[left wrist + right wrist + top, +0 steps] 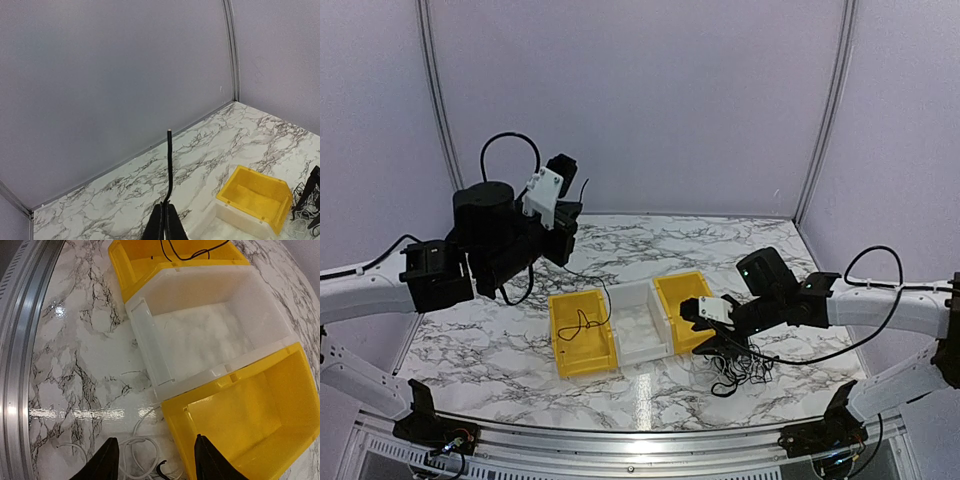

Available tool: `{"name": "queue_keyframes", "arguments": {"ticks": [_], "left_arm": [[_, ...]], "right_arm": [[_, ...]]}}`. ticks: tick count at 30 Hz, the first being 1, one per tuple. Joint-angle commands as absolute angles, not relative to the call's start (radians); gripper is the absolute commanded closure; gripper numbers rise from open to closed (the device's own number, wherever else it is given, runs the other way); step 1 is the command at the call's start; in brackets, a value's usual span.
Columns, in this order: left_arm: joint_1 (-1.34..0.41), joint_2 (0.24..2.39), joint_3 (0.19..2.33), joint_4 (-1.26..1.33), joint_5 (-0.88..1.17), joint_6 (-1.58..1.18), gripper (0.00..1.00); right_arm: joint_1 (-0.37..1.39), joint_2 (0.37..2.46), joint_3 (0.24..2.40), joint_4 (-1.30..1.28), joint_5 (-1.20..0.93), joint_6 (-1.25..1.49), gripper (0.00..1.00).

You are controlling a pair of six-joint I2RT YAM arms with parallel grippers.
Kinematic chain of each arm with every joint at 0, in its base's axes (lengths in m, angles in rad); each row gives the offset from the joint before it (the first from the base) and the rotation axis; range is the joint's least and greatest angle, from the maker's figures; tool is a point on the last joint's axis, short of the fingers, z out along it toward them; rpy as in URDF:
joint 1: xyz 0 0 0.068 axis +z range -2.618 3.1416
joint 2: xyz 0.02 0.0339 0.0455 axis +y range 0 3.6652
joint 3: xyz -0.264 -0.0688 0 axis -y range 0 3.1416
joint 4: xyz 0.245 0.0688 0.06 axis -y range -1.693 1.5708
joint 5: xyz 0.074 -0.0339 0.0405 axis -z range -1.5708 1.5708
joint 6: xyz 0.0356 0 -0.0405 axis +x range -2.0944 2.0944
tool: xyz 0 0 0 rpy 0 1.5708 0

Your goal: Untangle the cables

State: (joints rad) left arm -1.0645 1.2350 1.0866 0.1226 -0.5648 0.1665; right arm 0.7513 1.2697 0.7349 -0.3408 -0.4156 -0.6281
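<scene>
My left gripper (574, 208) is raised above the table's back left, shut on a thin black cable. In the left wrist view the shut fingers (165, 225) pinch it and its stiff end (169, 150) sticks out beyond them. The cable hangs down into the left yellow bin (567, 352), where its loop (583, 323) lies. My right gripper (692, 312) is open and empty, low at the right yellow bin's front corner (250, 415). Its fingertips (106, 460) straddle the bin wall and white cable loops (140, 450). A tangle of black and pale cables (735, 365) lies on the table beside that bin.
A white bin (642, 345) sits between the two yellow bins; it also shows in the right wrist view (145, 340). The marble table (470, 340) ends at a metal rail (15, 365) in front. Grey walls enclose the back and sides.
</scene>
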Motion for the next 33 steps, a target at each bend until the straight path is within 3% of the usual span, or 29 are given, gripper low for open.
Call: {"name": "queue_keyframes", "arguments": {"ticks": [1,13,33], "left_arm": [[-1.052,1.177,0.967,0.139,-0.588,0.076,1.0],[-1.051,1.102,0.775,0.067,-0.628,-0.046,1.0],[-1.051,1.405,0.784,0.245,-0.392,-0.171,1.0]], "right_arm": [[0.741,1.244,0.734,-0.322,-0.404,-0.623,0.49],[0.741,1.245,0.735,-0.324,-0.405,-0.626,0.49],[0.741,1.248,0.726,-0.325,-0.397,-0.635,0.49]]}}
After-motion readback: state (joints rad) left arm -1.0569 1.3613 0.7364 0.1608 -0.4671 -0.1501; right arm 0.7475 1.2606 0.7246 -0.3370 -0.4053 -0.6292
